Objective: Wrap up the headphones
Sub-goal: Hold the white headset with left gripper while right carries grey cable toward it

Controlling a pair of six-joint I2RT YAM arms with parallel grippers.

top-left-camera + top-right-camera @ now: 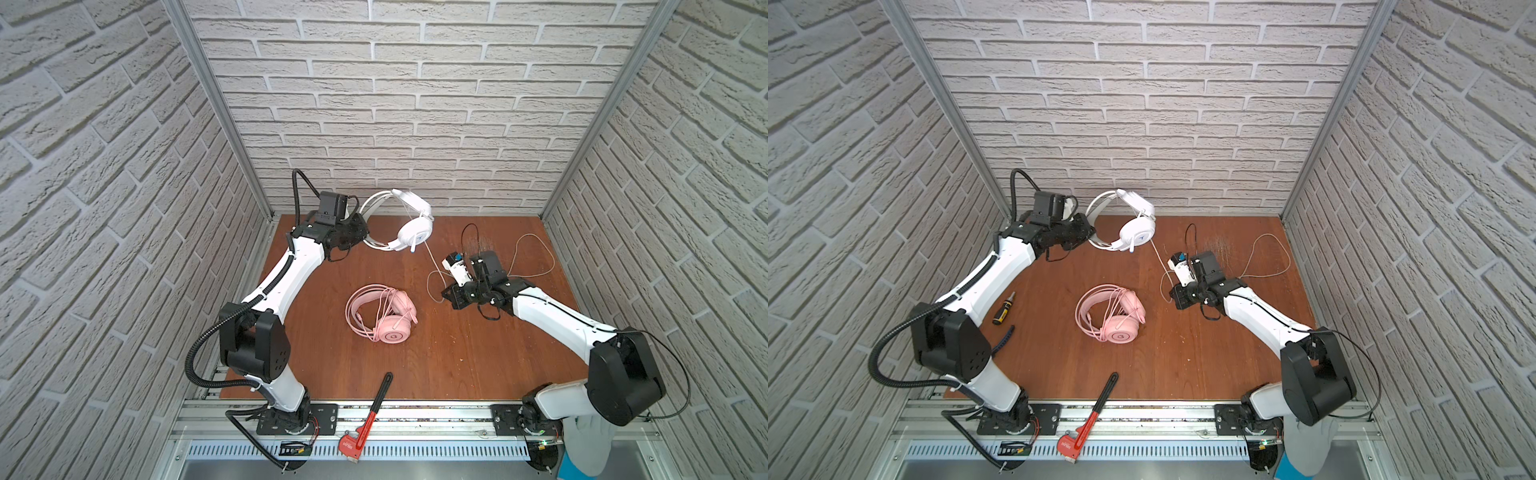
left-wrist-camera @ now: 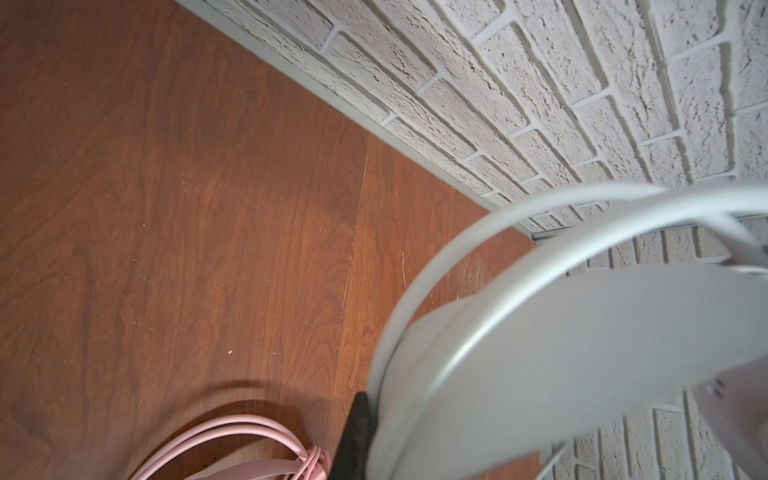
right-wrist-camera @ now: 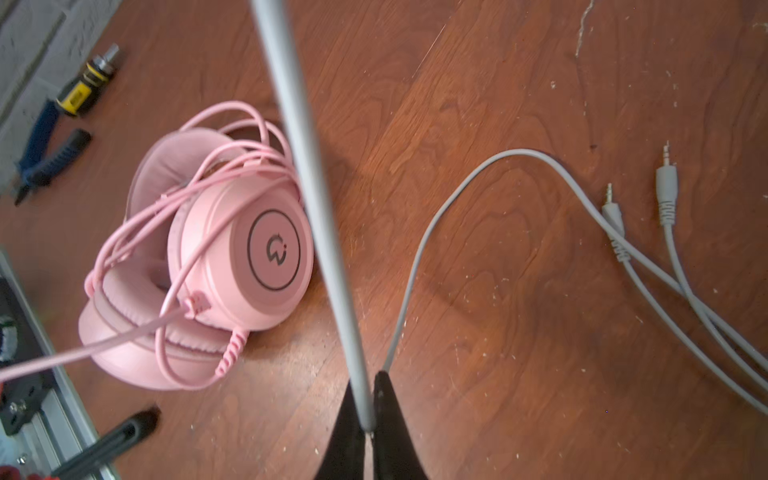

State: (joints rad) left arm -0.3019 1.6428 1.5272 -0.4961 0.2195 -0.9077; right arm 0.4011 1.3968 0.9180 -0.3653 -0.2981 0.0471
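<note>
Right gripper (image 1: 446,296) pinches thin grey cable (image 1: 430,257), and in a top view your white plastic over-ear headset (image 1: 415,233) hangs at its 11 o'clock, clamped in left gripper (image 1: 360,235), cable running 11-to-5.

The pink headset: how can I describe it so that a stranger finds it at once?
Look at the brown wooden table. Near its middle lies the pink headset, its cable looped over it. It is all pink; the white headset is held up near the back wall.

Wooden table (image 1: 457,353): pink headset (image 1: 380,313) centre; wrench (image 1: 374,409) overhanging front edge; screwdriver (image 1: 1003,308), pliers (image 3: 45,153) left; white cable (image 3: 519,151) right.
</note>
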